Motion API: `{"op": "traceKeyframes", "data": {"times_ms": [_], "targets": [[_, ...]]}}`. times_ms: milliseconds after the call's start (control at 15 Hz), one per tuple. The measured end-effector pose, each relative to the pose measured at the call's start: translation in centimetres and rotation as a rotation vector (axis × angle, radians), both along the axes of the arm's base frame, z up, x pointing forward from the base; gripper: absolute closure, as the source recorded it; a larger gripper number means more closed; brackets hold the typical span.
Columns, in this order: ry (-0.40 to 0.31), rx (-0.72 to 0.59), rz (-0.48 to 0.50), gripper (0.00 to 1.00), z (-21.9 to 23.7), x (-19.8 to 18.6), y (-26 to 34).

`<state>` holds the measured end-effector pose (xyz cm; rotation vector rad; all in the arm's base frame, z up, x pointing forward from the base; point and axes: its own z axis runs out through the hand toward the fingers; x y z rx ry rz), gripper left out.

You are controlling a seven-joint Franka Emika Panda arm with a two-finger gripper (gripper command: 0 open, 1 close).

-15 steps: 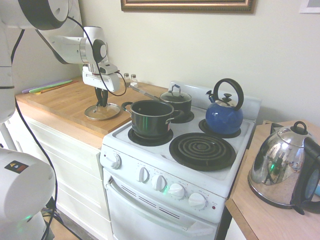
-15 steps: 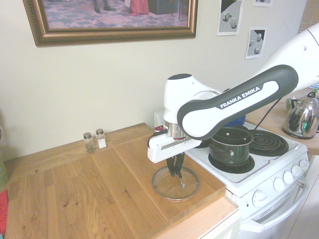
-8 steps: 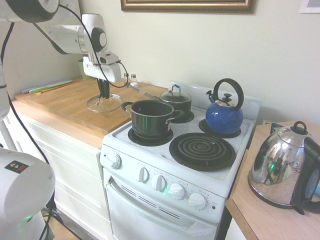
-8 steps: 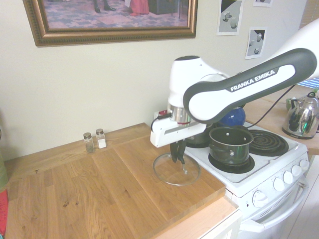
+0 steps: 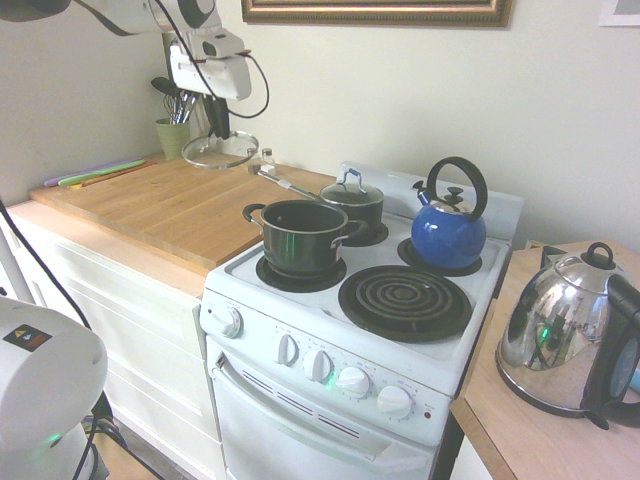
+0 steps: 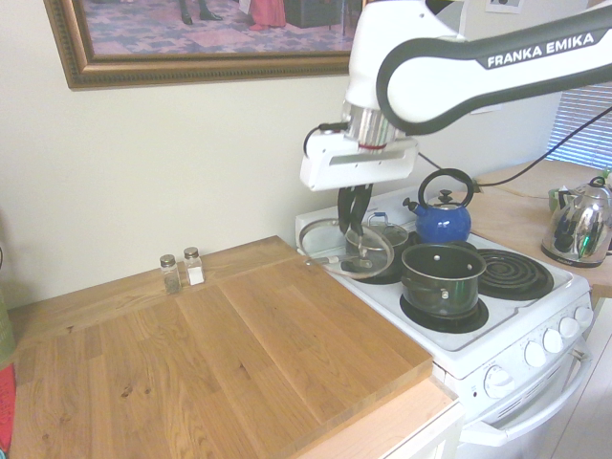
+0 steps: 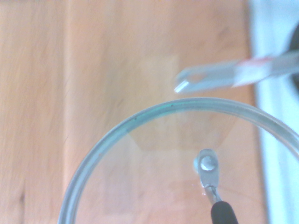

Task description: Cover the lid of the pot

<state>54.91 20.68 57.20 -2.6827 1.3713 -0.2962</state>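
Lid (image 6: 346, 251) lifted off counter (image 6: 239, 354) in shut jaws, two pots, two kettles (image 5: 448, 232)

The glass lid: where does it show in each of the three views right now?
First exterior view: the lid hangs upper left, above the wooden counter.
Second exterior view: lid centre, under the gripper, left of the pot.
Wrist view: lid fills the lower half.
Shared landmark: the wooden counter.

A glossy white arm (image 6: 478, 67) with rounded shells, a dark grey band lettered "FRANKA EMIKA" in white, a ribbed metal wrist ring, a boxy white hand, black cables, and a black pincer (image 6: 355, 206).
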Motion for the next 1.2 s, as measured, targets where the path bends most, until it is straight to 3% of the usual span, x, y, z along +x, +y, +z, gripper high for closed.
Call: {"op": "traceKeyframes", "data": {"times_ms": [467,800,1200], "targets": [[0.015,0.025,-0.167,1.00,2.7,0.7,-12.4],[0.092,0.015,-0.235,1.00,-1.5,0.2,-21.3],[0.154,0.004,-0.215,1.00,-7.8,-0.9,-21.6]]}}
